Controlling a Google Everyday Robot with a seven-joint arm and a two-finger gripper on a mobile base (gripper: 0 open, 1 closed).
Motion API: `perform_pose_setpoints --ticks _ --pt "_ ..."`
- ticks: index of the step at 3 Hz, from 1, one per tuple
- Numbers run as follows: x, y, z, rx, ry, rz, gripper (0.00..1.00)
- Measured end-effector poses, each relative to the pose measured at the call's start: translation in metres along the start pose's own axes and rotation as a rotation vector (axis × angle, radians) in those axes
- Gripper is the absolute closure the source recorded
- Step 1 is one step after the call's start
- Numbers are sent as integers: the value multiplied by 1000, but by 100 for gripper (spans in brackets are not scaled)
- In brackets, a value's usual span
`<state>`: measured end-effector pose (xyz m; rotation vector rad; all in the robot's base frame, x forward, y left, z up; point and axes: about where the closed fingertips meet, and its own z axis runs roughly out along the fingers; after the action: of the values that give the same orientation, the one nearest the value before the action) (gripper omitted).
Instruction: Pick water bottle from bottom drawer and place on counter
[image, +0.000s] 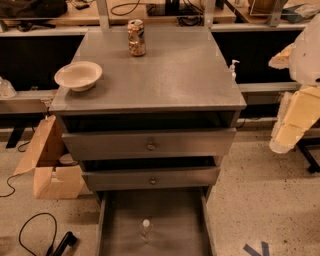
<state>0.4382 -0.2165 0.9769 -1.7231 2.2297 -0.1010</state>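
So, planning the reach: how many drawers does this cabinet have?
3, stacked under the grey metal counter: the upper knobbed grey drawer, the middle knobbed grey drawer, and the wide bottom drawer, pulled out, holding the clear plastic water bottle. The tool hangs off to the right.

Speckled grey counter (175, 75), clear white-capped water bottle (145, 230), gold-and-red can (136, 37), cream gripper (286, 134) at right edge.
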Motion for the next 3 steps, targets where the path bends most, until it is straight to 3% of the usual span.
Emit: perform_pose_setpoints --ticks 1,2,3 --pt "0 0 0 0 0 0 0" --pt "2 -1 18 -10 -64 16 0" --pt "17 21 113 -122 -261 50 0"
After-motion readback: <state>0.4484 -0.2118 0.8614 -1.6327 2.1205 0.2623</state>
